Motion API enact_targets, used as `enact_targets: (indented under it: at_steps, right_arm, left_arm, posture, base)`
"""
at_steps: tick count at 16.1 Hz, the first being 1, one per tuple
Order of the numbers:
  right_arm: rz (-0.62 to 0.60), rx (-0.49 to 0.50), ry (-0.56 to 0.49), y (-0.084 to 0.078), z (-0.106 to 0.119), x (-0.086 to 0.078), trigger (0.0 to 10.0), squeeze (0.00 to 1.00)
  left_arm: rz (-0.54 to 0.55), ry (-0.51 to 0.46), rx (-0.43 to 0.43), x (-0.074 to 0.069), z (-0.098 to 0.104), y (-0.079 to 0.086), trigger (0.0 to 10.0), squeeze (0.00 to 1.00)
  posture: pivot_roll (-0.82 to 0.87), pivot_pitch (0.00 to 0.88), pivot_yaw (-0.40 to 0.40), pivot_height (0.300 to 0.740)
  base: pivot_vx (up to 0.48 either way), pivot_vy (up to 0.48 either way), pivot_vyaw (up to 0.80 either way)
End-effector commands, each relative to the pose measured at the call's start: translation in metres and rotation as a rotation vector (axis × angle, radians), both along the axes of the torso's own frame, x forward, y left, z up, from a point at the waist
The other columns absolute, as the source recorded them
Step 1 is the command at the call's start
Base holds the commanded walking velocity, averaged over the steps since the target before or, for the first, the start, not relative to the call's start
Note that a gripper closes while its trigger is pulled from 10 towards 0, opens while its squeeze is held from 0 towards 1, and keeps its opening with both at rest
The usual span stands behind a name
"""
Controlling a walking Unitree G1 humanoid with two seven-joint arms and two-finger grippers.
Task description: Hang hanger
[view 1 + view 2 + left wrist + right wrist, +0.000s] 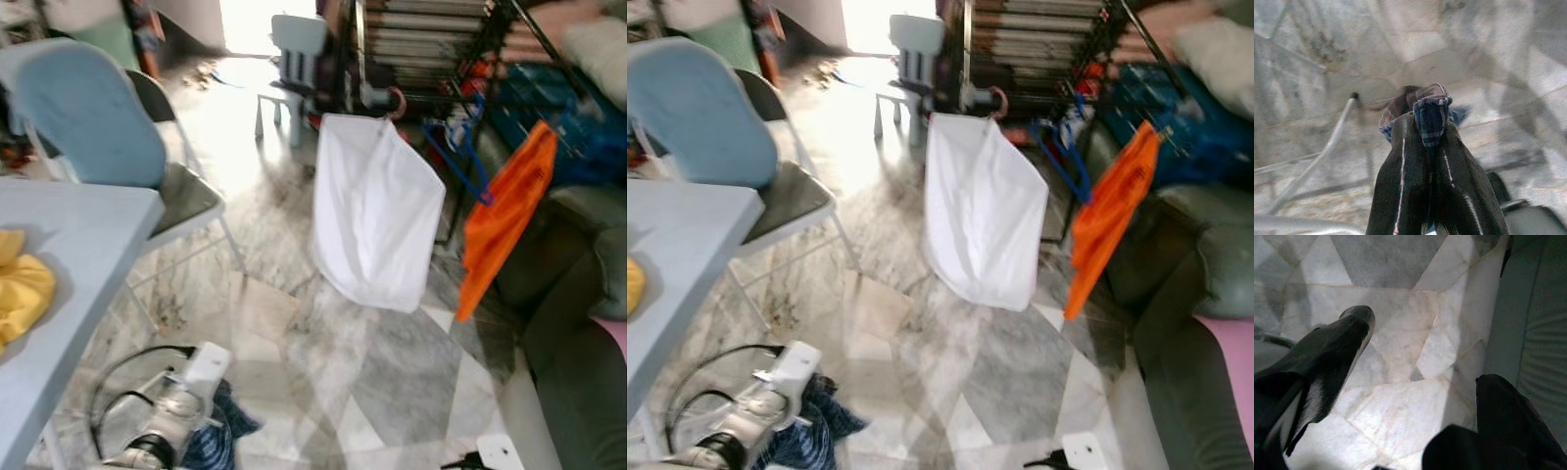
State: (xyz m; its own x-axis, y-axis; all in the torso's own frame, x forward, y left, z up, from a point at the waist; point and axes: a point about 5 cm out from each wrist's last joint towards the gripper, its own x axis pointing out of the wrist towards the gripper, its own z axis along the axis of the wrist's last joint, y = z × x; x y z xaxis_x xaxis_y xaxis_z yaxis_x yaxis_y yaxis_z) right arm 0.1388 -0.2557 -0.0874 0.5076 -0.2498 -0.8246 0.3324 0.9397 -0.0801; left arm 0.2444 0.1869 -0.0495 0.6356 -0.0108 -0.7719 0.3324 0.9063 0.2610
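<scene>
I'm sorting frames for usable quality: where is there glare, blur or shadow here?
Left eye view: daylight blows out the doorway and the floor below it; the white garment looks soft. Left wrist view: blurred floor, left pincer shut on plaid cloth. Right wrist view: sharp tiles, right pincer open, dark.

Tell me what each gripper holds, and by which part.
The left gripper is shut on a blue plaid cloth, pinching a bunched fold at its fingertips. The right gripper is open over the marble floor, holding nothing.
</scene>
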Motion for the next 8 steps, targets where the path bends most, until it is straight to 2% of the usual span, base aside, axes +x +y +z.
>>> enact_targets:
  at_steps: [1, 3, 4, 5, 6, 7, 8]
  right_arm:
    - [-0.008, -0.020, -0.007, -0.006, 0.002, 0.000, 10.0, 0.00]
    - [-0.079, -0.069, -0.088, -0.024, 0.014, 0.013, 10.0, 0.00]
    - [-0.090, -0.080, -0.103, -0.029, 0.018, 0.016, 10.0, 0.00]
    - [-0.116, -0.141, -0.199, -0.052, 0.039, 0.039, 10.0, 0.00]
    - [-0.106, -0.180, -0.283, -0.062, 0.058, 0.062, 10.0, 0.00]
    - [-0.100, -0.188, -0.322, -0.064, 0.065, 0.072, 10.0, 0.00]
    - [-0.076, -0.195, -0.400, -0.066, 0.083, 0.093, 10.0, 0.00]
  left_arm:
    - [0.006, -0.010, 0.012, 0.001, 0.002, 0.004, 10.0, 0.00]
    - [0.044, -0.068, -0.026, 0.015, 0.011, 0.000, 10.0, 0.00]
    - [0.048, -0.080, -0.034, 0.018, 0.014, -0.001, 10.0, 0.00]
    - [0.070, -0.144, -0.066, 0.035, 0.027, -0.003, 10.0, 0.00]
    - [0.065, -0.182, -0.073, 0.047, 0.038, -0.005, 10.0, 0.00]
    - [0.059, -0.192, -0.067, 0.051, 0.041, -0.007, 10.0, 0.00]
    - [0.052, -0.222, -0.055, 0.061, 0.050, -0.016, 10.0, 0.00]
  posture:
    - [0.01, 0.000, -0.009, 0.740]
    - [0.01, 0.000, -0.007, 0.740]
    - [0.01, 0.000, -0.007, 0.740]
    - [0.01, 0.000, -0.003, 0.740]
    - [0.01, 0.000, -0.002, 0.740]
    - [0.01, 0.000, -0.001, 0.740]
    - [0.01, 0.000, -0.004, 0.740]
  base:
    - [0.000, 0.000, 0.00]
    - [0.000, 0.000, 0.00]
    - [0.000, 0.000, 0.00]
    - [0.000, 0.000, 0.00]
    - [0.000, 0.000, 0.00]
    - [0.000, 0.000, 0.00]
    - [0.000, 0.000, 0.00]
